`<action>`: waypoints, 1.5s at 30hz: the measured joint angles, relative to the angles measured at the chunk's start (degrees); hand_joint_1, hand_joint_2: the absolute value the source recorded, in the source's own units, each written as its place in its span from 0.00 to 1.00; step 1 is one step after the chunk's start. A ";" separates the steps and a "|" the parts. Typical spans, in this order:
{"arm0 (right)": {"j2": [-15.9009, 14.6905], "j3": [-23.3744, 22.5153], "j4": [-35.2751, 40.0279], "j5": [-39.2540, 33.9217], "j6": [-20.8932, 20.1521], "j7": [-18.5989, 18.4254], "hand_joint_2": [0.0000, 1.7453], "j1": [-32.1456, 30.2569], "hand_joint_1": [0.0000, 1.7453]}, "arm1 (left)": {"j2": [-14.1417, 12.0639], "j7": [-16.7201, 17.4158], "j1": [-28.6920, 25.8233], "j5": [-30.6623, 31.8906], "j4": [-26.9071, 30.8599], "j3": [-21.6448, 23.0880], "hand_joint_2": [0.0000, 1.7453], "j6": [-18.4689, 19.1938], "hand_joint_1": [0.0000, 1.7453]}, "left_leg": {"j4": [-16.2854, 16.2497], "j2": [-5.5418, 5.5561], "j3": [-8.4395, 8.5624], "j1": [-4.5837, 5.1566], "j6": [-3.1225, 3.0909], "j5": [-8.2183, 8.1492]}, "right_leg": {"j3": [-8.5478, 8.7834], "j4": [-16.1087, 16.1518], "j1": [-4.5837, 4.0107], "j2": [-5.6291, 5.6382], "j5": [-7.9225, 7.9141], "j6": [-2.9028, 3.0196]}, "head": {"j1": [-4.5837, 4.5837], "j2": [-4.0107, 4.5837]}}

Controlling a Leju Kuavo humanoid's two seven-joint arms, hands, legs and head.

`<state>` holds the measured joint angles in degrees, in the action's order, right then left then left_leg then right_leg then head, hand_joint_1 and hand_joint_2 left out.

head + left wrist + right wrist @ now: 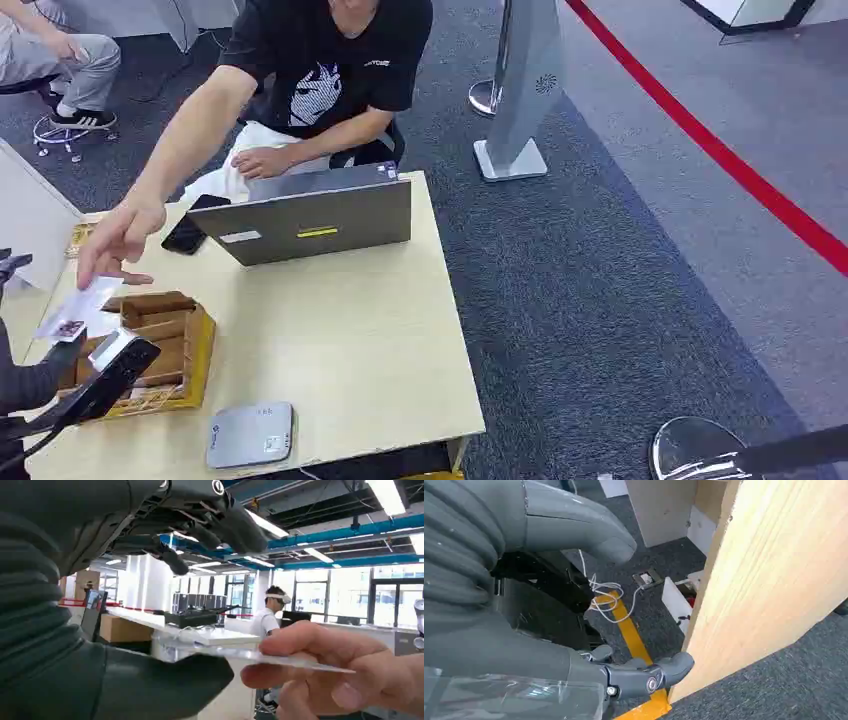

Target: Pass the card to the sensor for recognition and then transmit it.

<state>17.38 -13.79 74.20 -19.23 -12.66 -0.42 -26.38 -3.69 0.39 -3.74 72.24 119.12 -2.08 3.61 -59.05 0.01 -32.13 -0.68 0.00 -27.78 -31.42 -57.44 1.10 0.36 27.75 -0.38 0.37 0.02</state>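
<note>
Pale wooden square counter (350, 330) carries everything; all places here are given from it. At its far edge, a grey laptop (315, 215) with its lid up, back turned toward the robot; a person in a black T-shirt (320, 60) sits just behind, reaching one arm across to the counter's left end. Left of centre sits a brown and yellow open cardboard box (165, 345); on the near edge, a flat grey rounded sensor pad (250, 436); beside the laptop's left corner, a black phone (188, 230). Beyond the counter's right side, grey carpet and a red barrier belt (720, 150). Left hand (95, 380) is raised over the counter's left end; the left wrist view shows its thumb (150, 685) under the thin white plastic card (235, 652) and its dark fingers (235, 527) spread well above, so the hand is wide and not clamped. The person's hand (340, 672) pinches the card's other end, and seems to bear it. Right hand (589, 665) hangs below the counter's near edge, fingers loosely curled on nothing. Judgement: card is light, stiff, slick and thin; best pinched flat across a short end, leaving the face free for the sensor pad.
</note>
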 joint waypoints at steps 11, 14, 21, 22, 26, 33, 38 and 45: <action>0.00 0.07 0.09 -0.98 1.20 0.00 1.00 -0.01 0.00 | 0.04 0.57 -0.19 0.04 0.00 -0.04 1.00 1.07 1.00 | 0.00 0.00 -0.03 0.00 0.00 0.00 | -0.01 0.00 0.00 0.00 0.00 0.00 | 0.02 0.00; 0.00 0.09 0.09 -0.98 1.25 0.00 1.00 -0.01 0.00 | 0.04 0.57 -0.25 0.04 0.00 -0.04 1.00 1.07 1.00 | 0.00 0.01 -0.03 0.00 0.00 0.00 | -0.01 0.00 0.00 -0.01 0.00 0.00 | 0.02 0.02; 0.00 0.33 0.24 -1.14 1.49 0.09 1.00 -0.03 0.00 | 0.28 0.41 -0.91 -0.59 0.00 -0.04 1.00 1.29 1.00 | 0.00 0.00 -0.03 0.00 0.00 0.00 | -0.01 0.00 0.00 0.00 0.00 0.00 | 0.02 0.00; 0.00 0.33 0.24 -1.14 1.40 0.09 1.00 -0.04 0.00 | 0.50 0.04 -1.27 -1.00 0.02 -0.04 1.00 1.49 1.00 | 0.00 0.00 -0.04 0.00 0.00 0.00 | -0.01 0.00 0.00 0.00 0.00 0.00 | 0.02 0.02; 0.00 0.33 0.24 -1.84 1.27 0.48 1.00 -0.05 0.00 | 2.10 -1.90 -4.66 -2.69 0.20 -0.02 1.00 2.25 1.00 | 0.00 -0.03 -0.05 0.01 0.00 0.00 | -0.02 0.00 0.01 0.03 0.00 0.00 | 0.02 0.00; 0.00 0.17 0.39 -1.92 0.94 0.42 1.00 0.07 0.00 | 6.01 -4.39 -15.79 -3.08 -1.23 4.00 1.00 1.70 1.00 | 0.00 -0.05 -0.09 0.04 -0.11 -0.12 | -0.17 0.03 0.03 0.06 0.05 -0.05 | 0.02 0.00; 0.00 -0.24 0.39 -1.68 0.07 0.22 1.00 0.40 0.00 | 6.73 -4.22 -19.93 -3.41 -3.70 7.10 1.00 1.01 1.00 | 0.00 -0.03 -0.11 0.02 -0.10 -0.11 | -0.18 0.03 0.02 0.04 0.05 -0.05 | 0.00 0.00; 0.00 -1.24 0.13 -0.66 -1.16 0.09 1.00 1.08 0.00 | 6.73 -2.95 -22.29 -3.80 -8.00 9.94 1.00 1.66 1.00 | 0.00 -0.04 -0.10 0.01 -0.09 -0.08 | -0.16 0.03 0.01 0.04 0.05 -0.05 | 0.02 0.00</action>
<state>17.38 -15.04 74.34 -19.89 -13.81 -0.33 -25.29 3.04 -2.56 -26.02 68.43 111.12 7.87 5.27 -59.05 -0.03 -32.23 -0.67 -0.09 -27.85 -31.58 -57.42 1.11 0.40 27.80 -0.43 0.39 0.02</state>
